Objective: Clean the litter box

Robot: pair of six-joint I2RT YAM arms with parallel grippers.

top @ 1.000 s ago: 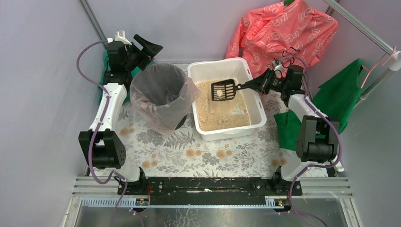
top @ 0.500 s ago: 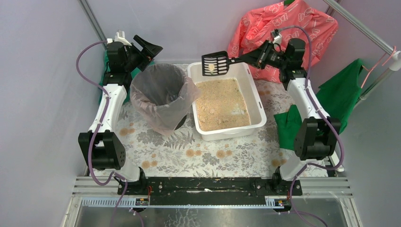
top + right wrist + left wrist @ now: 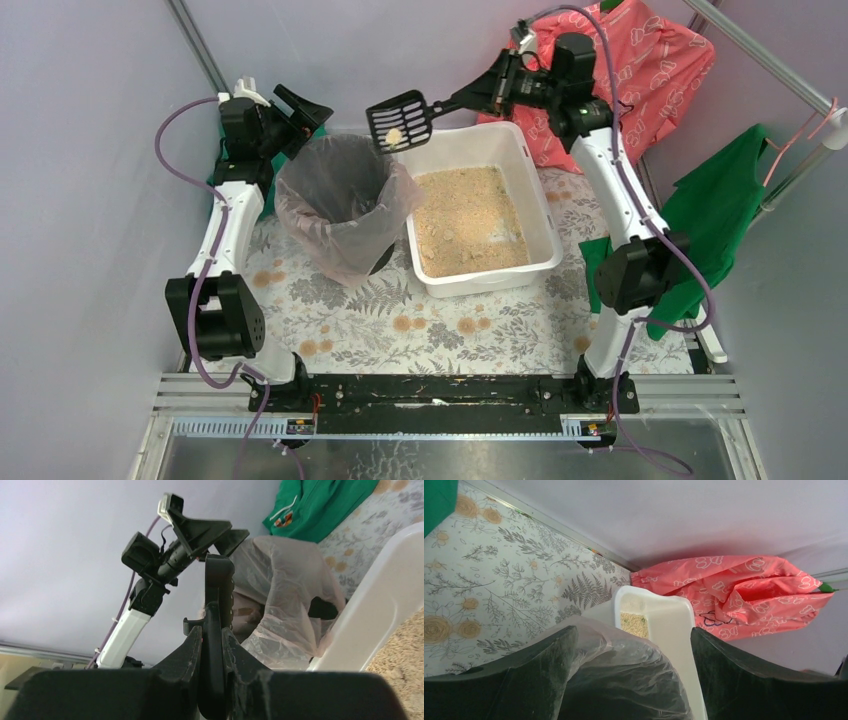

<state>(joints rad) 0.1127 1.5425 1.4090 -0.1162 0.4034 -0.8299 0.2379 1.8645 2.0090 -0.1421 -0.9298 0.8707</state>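
Overhead, the litter box [image 3: 487, 283] sits on the floral table cover [image 3: 400, 325], toward the far middle of the table. It is a large white rectangular plastic tub with rounded corners and a thick, rolled rim. Its long sides run away from the arm bases. Tan sandy granules [image 3: 465, 225] cover its floor in an uneven layer, with a few paler lumps among them. The inner walls above the layer are clean white.

Just left of the tub stands a round black bin [image 3: 375, 262] lined with a clear plastic bag [image 3: 335, 195]. The bag's bulging side appears to touch the tub's left wall.

The right gripper [image 3: 497, 88] is raised above the tub's far edge, its jaws closed tight on the handle of a black slotted scoop [image 3: 400, 120]. The right wrist view shows that handle edge-on, pinched between the two fingers. The scoop head is in the air over the tub's far left corner and the adjoining rim of the bin. A small pale clump [image 3: 394, 137] rests on its slots.

The left gripper [image 3: 300, 110] is raised at the bin's far left side, with its jaws spread wide and nothing between them. Its wrist view looks past both dark fingers onto the bag and one white corner of the tub.

A coral patterned garment [image 3: 640, 70] hangs behind the tub, and green cloth [image 3: 725, 200] lies at the right.
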